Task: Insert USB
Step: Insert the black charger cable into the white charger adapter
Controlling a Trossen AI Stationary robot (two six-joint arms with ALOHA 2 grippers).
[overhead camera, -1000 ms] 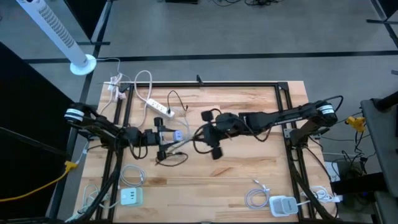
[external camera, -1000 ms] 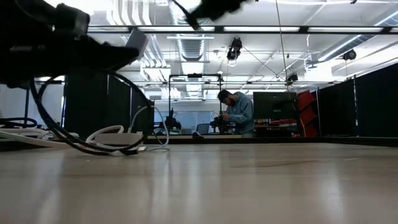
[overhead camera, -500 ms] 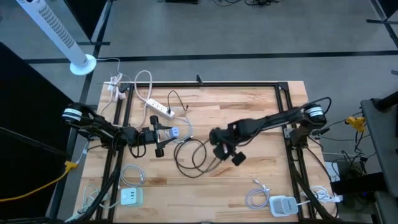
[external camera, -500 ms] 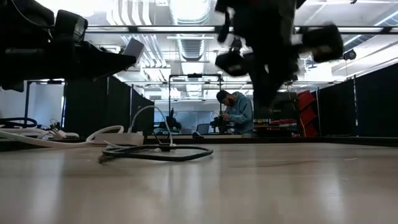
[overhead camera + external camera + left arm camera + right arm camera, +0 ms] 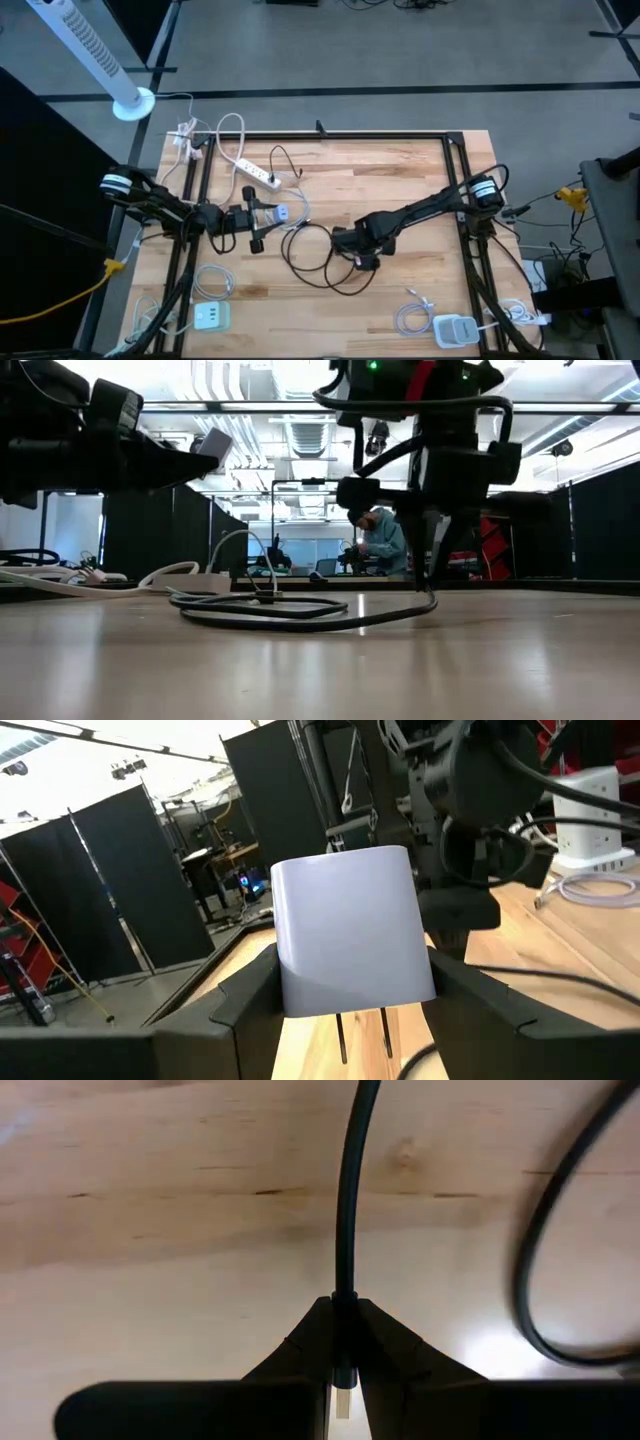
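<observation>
My left gripper (image 5: 272, 214) is shut on a white wall charger (image 5: 350, 930) with two metal prongs. It holds the charger above the table's left middle (image 5: 212, 447). My right gripper (image 5: 360, 252) stands at the table's middle, fingers pointing down, shut on a black USB cable (image 5: 343, 1260). The rest of the cable (image 5: 270, 608) lies in loose loops (image 5: 318, 258) on the wood between the two grippers. My left gripper pinches the charger's body between its two fingers, one on each narrow side (image 5: 425, 970). The fingers lie level, coming from the table's left. The charger is lifted clear, with its prongs (image 5: 362, 1032) hanging below. My right gripper pinches the cable at its plug end (image 5: 343, 1342) between the two fingertips, coming from above and pointing down. The plug's pale tip (image 5: 343, 1402) sits back between the fingers. The cable runs down from the fingertips (image 5: 430, 585) to the table, slack.
A white power strip (image 5: 258, 172) with its cord lies toward the far left. White chargers (image 5: 210, 317) (image 5: 455, 328) and coiled white cables (image 5: 213, 281) (image 5: 412, 318) sit along the near edge. Black frame rails (image 5: 330, 134) border the table. A person (image 5: 383, 542) stands far behind.
My right gripper has moved away from the left gripper, toward the table's near edge and down, drawing the cable end with it. The cable, bunched under the grippers before, now lies spread in wide loops on the wood.
</observation>
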